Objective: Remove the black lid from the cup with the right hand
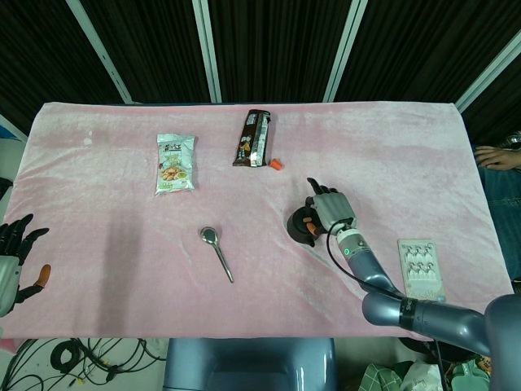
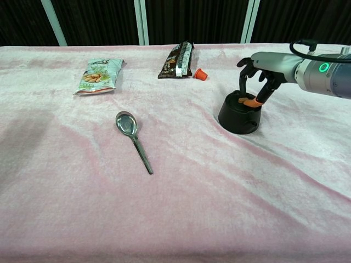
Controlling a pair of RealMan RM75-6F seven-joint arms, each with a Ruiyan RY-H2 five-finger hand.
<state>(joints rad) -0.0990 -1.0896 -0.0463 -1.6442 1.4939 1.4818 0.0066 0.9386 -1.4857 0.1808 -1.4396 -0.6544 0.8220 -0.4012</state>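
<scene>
The black cup [image 2: 238, 119] [image 1: 298, 228] stands on the pink cloth right of centre, and its black lid [image 2: 232, 107] sits on it with a small orange tab on top. My right hand [image 2: 259, 70] [image 1: 330, 210] hovers over the lid from the right. Its fingers curl down, with one dark fingertip and the orange-tipped thumb touching the lid's top beside the tab. A firm hold on the lid is not visible. My left hand [image 1: 16, 259] hovers above the table's near left edge, fingers spread and holding nothing; the chest view does not show it.
A metal spoon [image 2: 133, 139] lies left of the cup. A snack bag [image 2: 98, 75], a dark bar wrapper [image 2: 178, 59] and a small orange cap [image 2: 201, 74] lie toward the back. A white blister card [image 1: 421, 269] lies near the front right.
</scene>
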